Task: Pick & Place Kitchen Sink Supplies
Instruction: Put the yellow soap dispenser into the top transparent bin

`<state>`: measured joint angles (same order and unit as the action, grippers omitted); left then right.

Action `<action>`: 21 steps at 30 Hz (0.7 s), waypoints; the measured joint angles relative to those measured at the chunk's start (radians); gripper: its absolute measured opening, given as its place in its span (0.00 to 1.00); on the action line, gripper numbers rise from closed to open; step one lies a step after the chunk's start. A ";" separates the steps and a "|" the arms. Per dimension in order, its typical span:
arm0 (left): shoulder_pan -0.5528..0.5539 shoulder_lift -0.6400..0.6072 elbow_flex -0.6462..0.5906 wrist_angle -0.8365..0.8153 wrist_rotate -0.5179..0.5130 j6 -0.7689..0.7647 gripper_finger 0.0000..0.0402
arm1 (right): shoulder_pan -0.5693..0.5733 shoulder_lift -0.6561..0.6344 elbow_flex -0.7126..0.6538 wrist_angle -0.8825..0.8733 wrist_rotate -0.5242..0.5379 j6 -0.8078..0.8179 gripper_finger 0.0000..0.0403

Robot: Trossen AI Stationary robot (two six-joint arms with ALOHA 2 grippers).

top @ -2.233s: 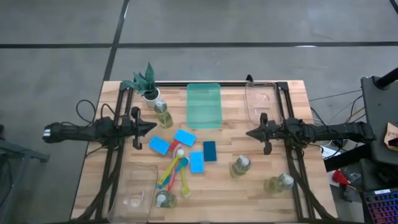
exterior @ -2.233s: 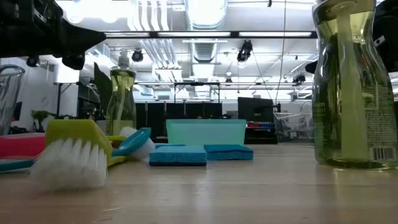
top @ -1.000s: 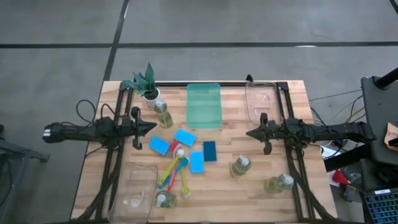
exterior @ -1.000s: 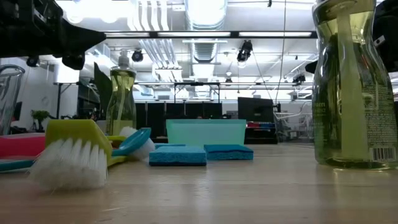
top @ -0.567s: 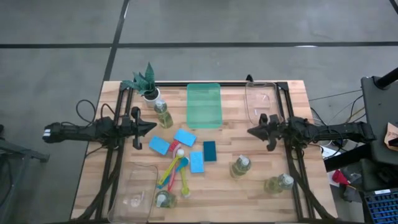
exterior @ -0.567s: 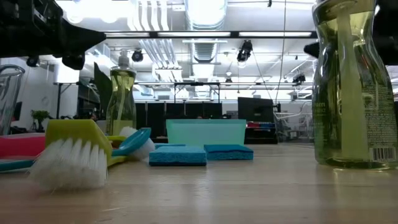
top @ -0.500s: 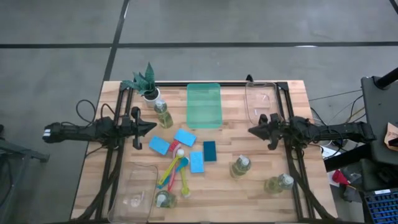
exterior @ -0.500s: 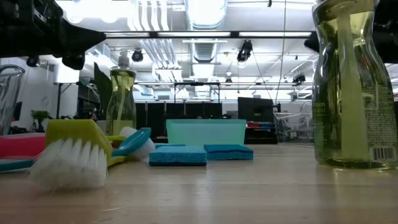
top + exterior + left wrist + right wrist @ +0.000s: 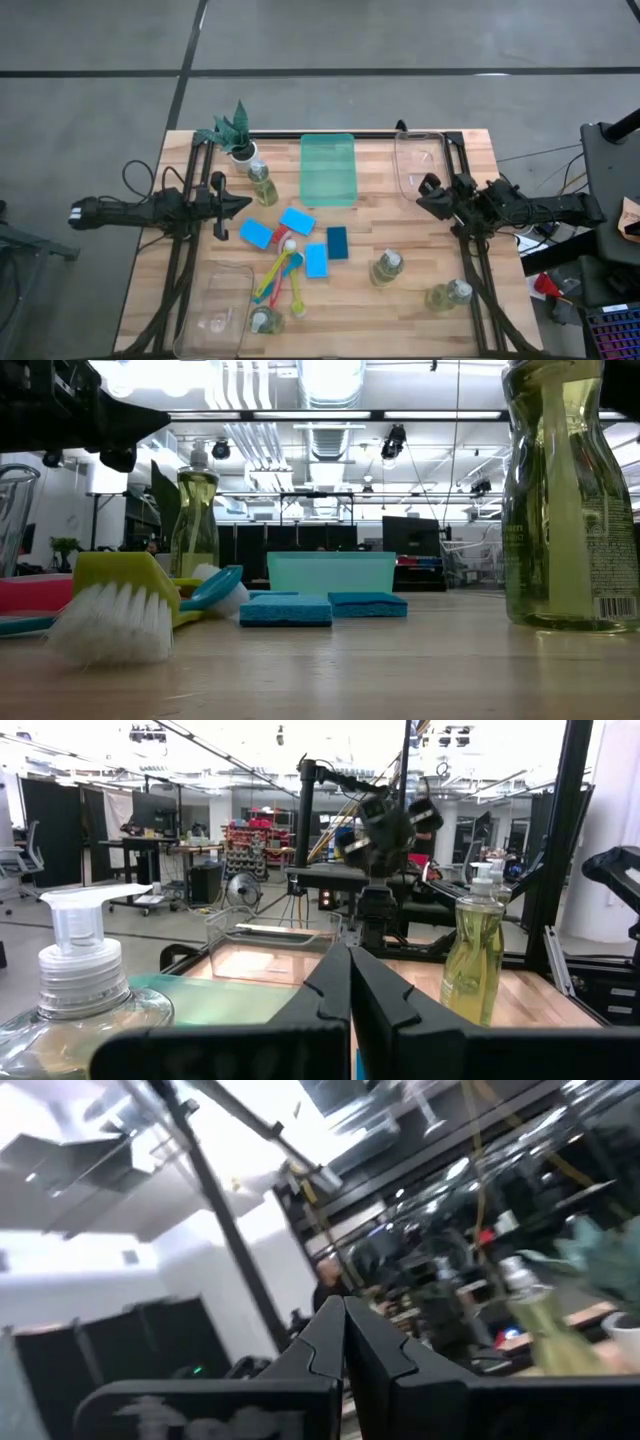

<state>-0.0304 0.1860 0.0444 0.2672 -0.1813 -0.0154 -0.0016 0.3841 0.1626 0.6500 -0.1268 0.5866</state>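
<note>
Several blue sponges [image 9: 256, 234] [image 9: 297, 221] [image 9: 316, 260] lie flat mid-table, and a darker one [image 9: 337, 242] lies beside them. Coloured brushes [image 9: 283, 275] lie in a bundle nearer the near edge. Soap bottles stand upright by the plant [image 9: 262, 183], right of centre [image 9: 387, 267], near right [image 9: 449, 295] and near left [image 9: 264, 322]. My left gripper [image 9: 245, 203] hovers shut, just left of the sponges. My right gripper [image 9: 420, 195] is shut above the table's right side, below the clear tray, tipped upward.
A green tray [image 9: 328, 168] sits at the far middle, a clear tray [image 9: 418, 160] at the far right, and another clear tray [image 9: 215, 310] at the near left. A potted plant [image 9: 233, 132] stands at the far left corner. Black frame rails run along both sides.
My right gripper has drawn back toward the table's right and far edges, risen and tipped upward, staying shut. Its dark shape has left the low view's right edge. The left arm and all objects have kept still.
</note>
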 joint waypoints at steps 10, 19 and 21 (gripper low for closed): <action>0.000 0.000 0.000 0.000 0.000 0.000 0.01 | 0.031 0.260 0.442 -0.489 -0.031 -0.014 0.14; 0.000 0.000 0.000 0.000 0.000 0.000 0.01 | 0.115 0.533 0.802 -0.782 -0.031 0.006 0.40; 0.000 0.000 0.000 0.000 0.000 0.000 0.01 | 0.125 0.590 0.888 -0.887 -0.029 0.011 0.44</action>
<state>-0.0307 0.1860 0.0441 0.2676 -0.1814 -0.0158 0.1237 0.9736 1.0504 -0.2373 -0.1555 0.5978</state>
